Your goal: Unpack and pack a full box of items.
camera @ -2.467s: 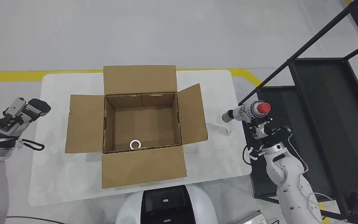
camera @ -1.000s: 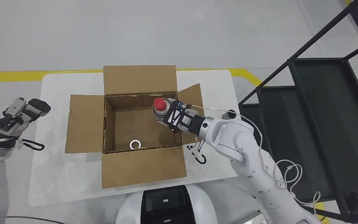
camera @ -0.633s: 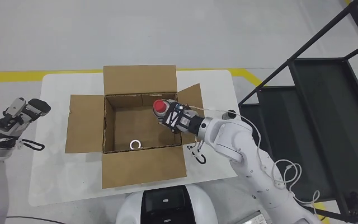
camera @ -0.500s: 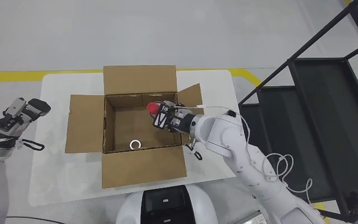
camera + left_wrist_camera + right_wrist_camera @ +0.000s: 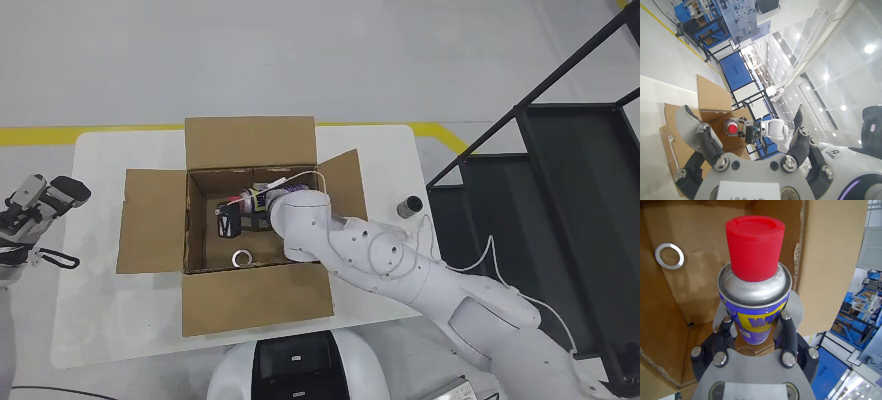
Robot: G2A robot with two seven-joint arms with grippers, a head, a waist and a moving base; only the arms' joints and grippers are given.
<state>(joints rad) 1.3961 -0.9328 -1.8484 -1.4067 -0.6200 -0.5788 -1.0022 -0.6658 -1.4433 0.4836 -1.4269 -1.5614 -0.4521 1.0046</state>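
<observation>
Inside the cardboard box [image 5: 150, 220], your right hand [image 5: 757, 311] is clamped on the spray can [image 5: 753, 291]: fingers on both sides of the blue-and-yellow body, red cap pointing away from the wrist, toward the box's left side. You can't tell from these views whether the can touches the box floor. Metal ring [image 5: 241, 258] lies flat on the box floor near the front wall, apart from the can. Your left hand [image 5: 742, 113] sits off the left edge of the desk [image 5: 100, 300], jaws wide apart, nothing between them. Small dark cylinder [image 5: 407, 207] stands near the desk's right edge, outside the box.
</observation>
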